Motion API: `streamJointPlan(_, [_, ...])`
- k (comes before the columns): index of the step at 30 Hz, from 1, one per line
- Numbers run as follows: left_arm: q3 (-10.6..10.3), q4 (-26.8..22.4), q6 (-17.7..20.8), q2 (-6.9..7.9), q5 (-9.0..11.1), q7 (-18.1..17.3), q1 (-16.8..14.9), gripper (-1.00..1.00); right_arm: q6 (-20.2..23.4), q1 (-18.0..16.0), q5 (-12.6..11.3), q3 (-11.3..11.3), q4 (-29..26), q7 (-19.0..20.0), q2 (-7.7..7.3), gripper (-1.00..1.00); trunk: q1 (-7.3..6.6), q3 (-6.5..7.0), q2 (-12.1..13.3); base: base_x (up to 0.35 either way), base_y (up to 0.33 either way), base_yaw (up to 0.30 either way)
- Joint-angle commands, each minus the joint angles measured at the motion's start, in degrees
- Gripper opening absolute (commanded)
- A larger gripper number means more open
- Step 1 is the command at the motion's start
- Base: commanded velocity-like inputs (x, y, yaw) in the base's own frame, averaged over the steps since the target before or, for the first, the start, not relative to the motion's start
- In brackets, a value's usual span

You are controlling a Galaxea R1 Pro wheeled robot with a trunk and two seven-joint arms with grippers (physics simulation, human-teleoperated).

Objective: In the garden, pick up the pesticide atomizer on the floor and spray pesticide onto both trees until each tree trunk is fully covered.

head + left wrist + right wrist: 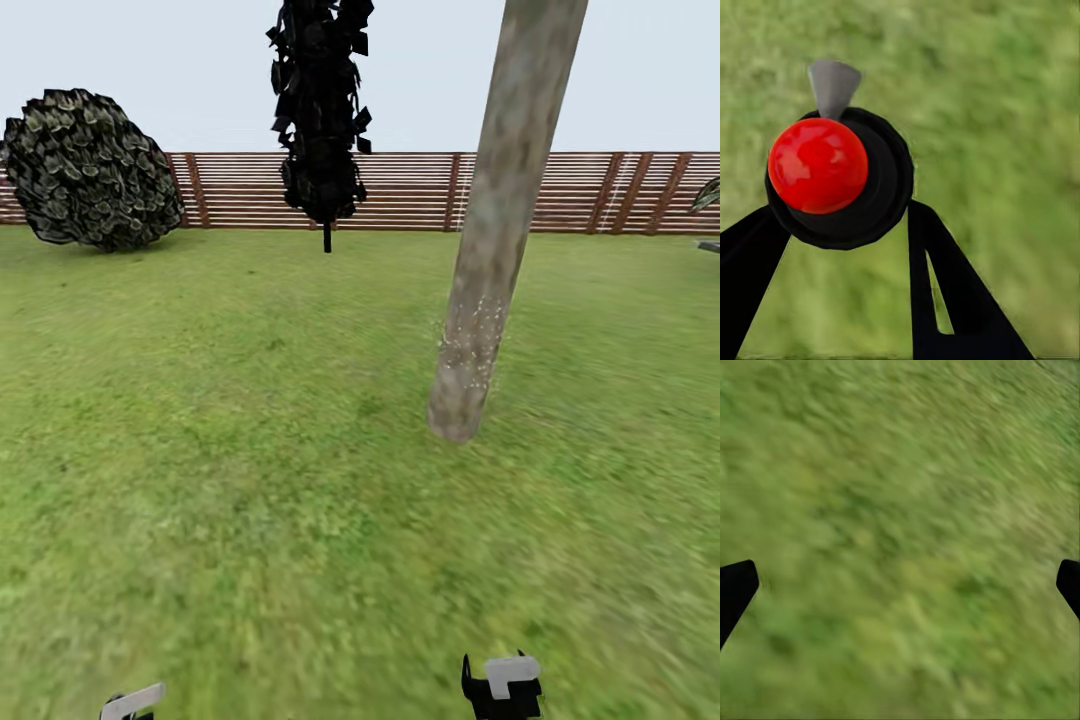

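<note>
Green lawn is stretching to the slat fence (pixel 560 190) behind the tree trunk (pixel 480 300), whose base is carrying white pesticide specks (pixel 470 345). Left end effector (pixel 840 225) is pinching the pesticide atomizer (pixel 817 165); right end effector (pixel 900 585) is spread. Spraying seems underway; next comes aiming higher up the trunk.

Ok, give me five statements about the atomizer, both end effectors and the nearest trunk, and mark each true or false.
1. The left end effector grips the pesticide atomizer. True.
2. The right end effector holds a bottle. False: it is open with nothing between its fingers, over grass.
3. White specks sit on the lower tree trunk. True.
4. The specks cover the whole trunk. False: only a low patch shows them.
5. The fence is white metal. False: brown wooden slats.
</note>
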Motion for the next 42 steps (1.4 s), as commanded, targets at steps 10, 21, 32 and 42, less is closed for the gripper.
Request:
streamJointPlan(10, [-0.13, 0.07, -0.24, 0.00, 0.59, -0.11, -0.04, -1.00, 0.09, -0.03, 0.19, 0.46, 0.05, -0.60, 0.00, 1.00, -0.01, -0.05, -0.02, 0.000, 0.000, 0.285])
streamJointPlan(21, [-0.13, 0.07, -0.24, 0.00, 0.59, -0.11, -0.04, -1.00, 0.10, -0.03, 0.19, 0.46, 0.05, -0.60, 0.00, 1.00, -0.01, -0.05, -0.02, 0.000, 0.000, 0.285])
streamJointPlan(32, [-0.13, 0.07, -0.24, 0.00, 0.59, -0.11, -0.04, -1.00, 0.09, -0.03, 0.19, 0.46, 0.05, -0.60, 0.00, 1.00, -0.01, -0.05, -0.02, 0.000, 0.000, 0.285])
streamJointPlan(42, [-0.13, 0.07, -0.24, 0.00, 0.59, -0.11, -0.04, -1.00, 0.10, -0.03, 0.19, 0.46, 0.05, -0.60, 0.00, 1.00, -0.01, -0.05, -0.02, 0.000, 0.000, 0.285])
